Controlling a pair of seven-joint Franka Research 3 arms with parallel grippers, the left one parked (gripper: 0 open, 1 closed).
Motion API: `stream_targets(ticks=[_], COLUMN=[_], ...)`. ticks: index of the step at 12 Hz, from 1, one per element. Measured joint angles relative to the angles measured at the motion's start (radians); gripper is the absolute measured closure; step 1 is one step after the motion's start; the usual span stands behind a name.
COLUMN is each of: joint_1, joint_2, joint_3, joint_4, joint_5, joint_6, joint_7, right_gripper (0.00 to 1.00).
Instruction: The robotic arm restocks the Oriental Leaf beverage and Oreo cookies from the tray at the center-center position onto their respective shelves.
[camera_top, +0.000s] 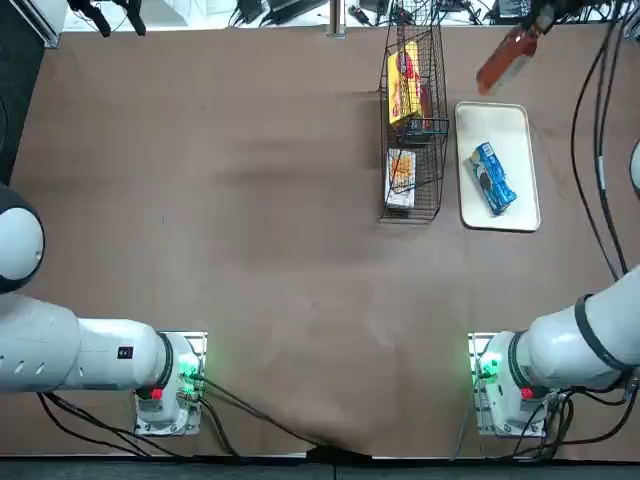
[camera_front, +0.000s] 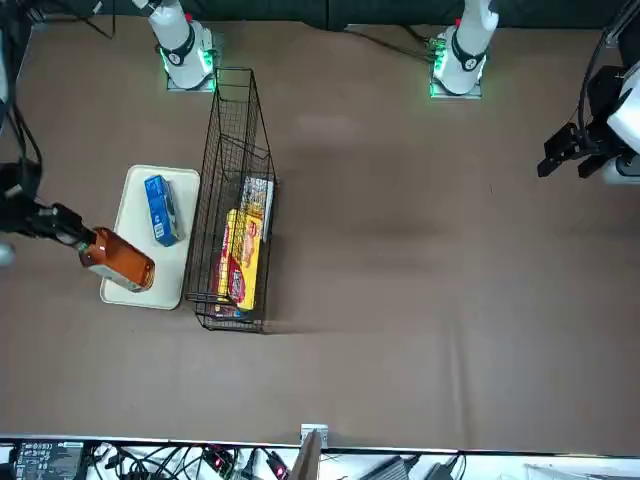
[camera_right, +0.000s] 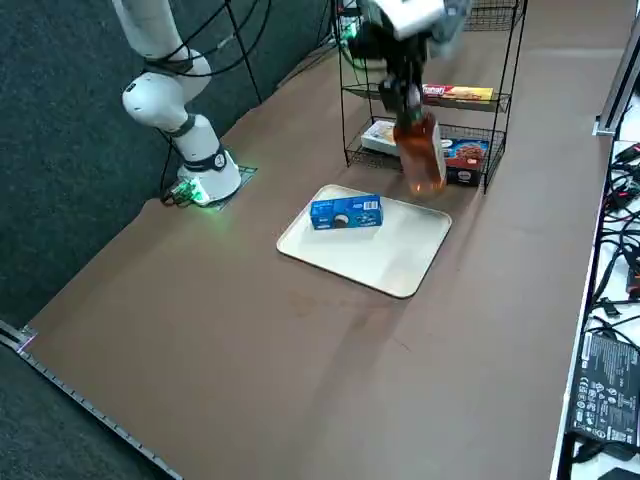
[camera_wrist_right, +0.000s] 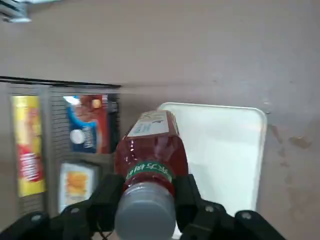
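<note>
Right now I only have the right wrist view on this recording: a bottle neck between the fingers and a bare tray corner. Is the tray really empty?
Observer: No. The Oreo cookies lie on the tray; the top view shows the blue packet near its middle.
Operator: And the bottle, is it off the tray?
Observer: Yes. In the right side view the right gripper holds the Oriental Leaf beverage by its neck, hanging in the air between the tray and the shelves.
Operator: What is on the rack's tiers?
Observer: The right side view shows a yellow-and-red box on a middle tier, boxes on the bottom tier and no bottle.
</note>
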Motion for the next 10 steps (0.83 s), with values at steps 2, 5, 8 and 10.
stream_targets(ticks=[2,5,8,10], joint_1=[-0.001,-0.001,-0.003,-0.003], joint_2=[-0.042,-0.084,-0.102,-0.146], joint_3=[0.000,0.000,-0.002,-0.003], joint_4=[0.012,0.012,-0.004,-0.084], joint_5=[0.072,0.189,0.271,0.356], joint_6=[-0.056,-0.158,-0.218,-0.220], joint_7=[0.010,0.018,0.018,0.016], right_gripper=[0.42,0.42,0.42,0.42])
